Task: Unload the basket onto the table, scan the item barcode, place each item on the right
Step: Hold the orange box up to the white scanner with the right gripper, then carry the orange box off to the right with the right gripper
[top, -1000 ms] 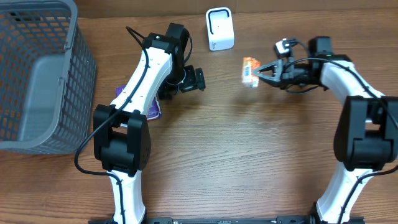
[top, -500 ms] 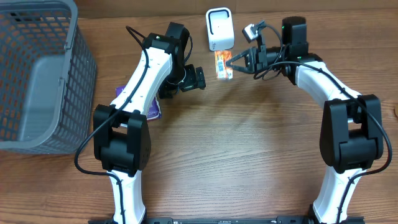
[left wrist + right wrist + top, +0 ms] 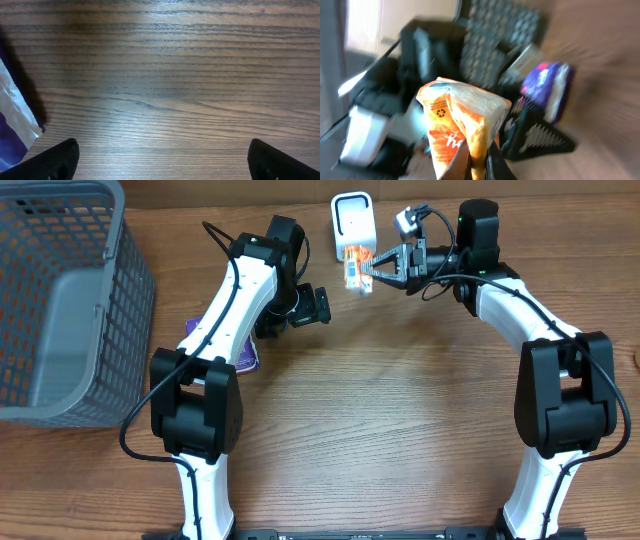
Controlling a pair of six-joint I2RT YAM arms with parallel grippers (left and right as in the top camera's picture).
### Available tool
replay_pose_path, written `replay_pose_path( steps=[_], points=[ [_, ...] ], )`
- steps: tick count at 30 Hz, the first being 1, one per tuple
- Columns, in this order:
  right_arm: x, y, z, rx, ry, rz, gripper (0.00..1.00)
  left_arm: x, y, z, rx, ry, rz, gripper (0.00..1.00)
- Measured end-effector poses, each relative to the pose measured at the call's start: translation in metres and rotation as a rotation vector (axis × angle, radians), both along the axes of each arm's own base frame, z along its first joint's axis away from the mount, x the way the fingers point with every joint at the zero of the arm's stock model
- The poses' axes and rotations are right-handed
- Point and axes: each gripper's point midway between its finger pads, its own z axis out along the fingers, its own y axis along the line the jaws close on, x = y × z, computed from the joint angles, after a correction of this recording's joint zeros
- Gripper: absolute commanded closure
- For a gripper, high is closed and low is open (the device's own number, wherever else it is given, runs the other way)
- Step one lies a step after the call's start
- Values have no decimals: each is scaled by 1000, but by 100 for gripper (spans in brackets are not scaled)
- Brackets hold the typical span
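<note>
1. Basket (image 3: 60, 300): grey mesh, upright, at the far left of the wooden tabletop (image 3: 400, 410).
2. Purple packet (image 3: 247, 356): lies flat on the tabletop. In the overhead view it is largely covered by the left arm. Its purple-and-white end shows at the left border of the left wrist view.
3. Left end effector (image 3: 312, 310): just right of the purple packet, fingers spread wide over bare wood.
4. Scanner (image 3: 353, 225): white, standing at the far edge of the tabletop, near the centre.
5. Orange-and-white packet (image 3: 356, 268): the item to scan, held just in front of the scanner. Whether the two touch cannot be told.
6. Right end effector (image 3: 372, 268): fingers pressed together, pinching the orange-and-white packet by one end. The right wrist view is blurred, and shows the packet's printed face rising above the fingertips.
</note>
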Motion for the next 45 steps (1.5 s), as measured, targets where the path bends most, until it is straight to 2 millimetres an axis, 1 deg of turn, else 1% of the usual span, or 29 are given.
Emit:
replay_pose_path(
  steps=[3, 7, 9, 11, 13, 14, 15, 17, 18, 19, 21, 25, 26, 28, 29, 30, 31, 33, 34, 36, 38, 41, 43, 45],
  points=[
    [22, -3, -9, -54, -5, -128, 96, 0, 0, 0, 0, 0, 0, 0],
    [53, -14, -20, -150, -25, -307, 96, 0, 0, 0, 0, 0, 0, 0],
    [68, -23, -25, -244, -18, -390, 96, 0, 0, 0, 0, 0, 0, 0],
    [87, -39, -28, -401, -39, -503, 96, 0, 0, 0, 0, 0, 0, 0],
    [106, -58, -21, -563, -134, -618, 96, 0, 0, 0, 0, 0, 0, 0],
    [116, -68, -15, -641, -205, -673, 96, 0, 0, 0, 0, 0, 0, 0],
    [129, -78, -4, -743, -312, -741, 96, 0, 0, 0, 0, 0, 0, 0],
    [141, -85, 10, -860, -454, -808, 96, 0, 0, 0, 0, 0, 0, 0],
    [147, -84, 19, -940, -560, -835, 96, 0, 0, 0, 0, 0, 0, 0],
    [149, -83, 25, -988, -627, -846, 96, 0, 0, 0, 0, 0, 0, 0],
    [150, -70, 34, -1079, -769, -832, 96, 0, 0, 0, 0, 0, 0, 0],
    [155, -39, 45, -1238, -1069, -752, 96, 0, 0, 0, 0, 0, 0, 0],
    [157, -35, 44, -1279, -1129, -734, 96, 0, 0, 0, 0, 0, 0, 0],
    [165, -27, 35, -1368, -1242, -690, 96, 0, 0, 0, 0, 0, 0, 0],
    [168, -25, 27, -1412, -1283, -664, 96, 0, 0, 0, 0, 0, 0, 0],
    [173, -25, 14, -1461, -1318, -629, 96, 0, 0, 0, 0, 0, 0, 0],
    [175, -25, 5, -1489, -1330, -606, 96, 0, 0, 0, 0, 0, 0, 0],
    [179, -26, -20, -1547, -1345, -532, 96, 0, 0, 0, 0, 0, 0, 0],
    [180, -27, -30, -1564, -1348, -504, 96, 0, 0, 0, 0, 0, 0, 0],
    [181, -27, -43, -1587, -1357, -462, 96, 0, 0, 0, 0, 0, 0, 0],
    [181, -26, -45, -1586, -1361, -447, 96, 0, 0, 0, 0, 0, 0, 0],
    [182, -24, -41, -1561, -1360, -477, 96, 0, 0, 0, 0, 0, 0, 0],
    [181, -24, -43, -1548, -1335, -492, 96, 0, 0, 0, 0, 0, 0, 0],
    [182, -29, -42, -1544, -1287, -548, 96, 0, 0, 0, 0, 0, 0, 0]
  ],
)
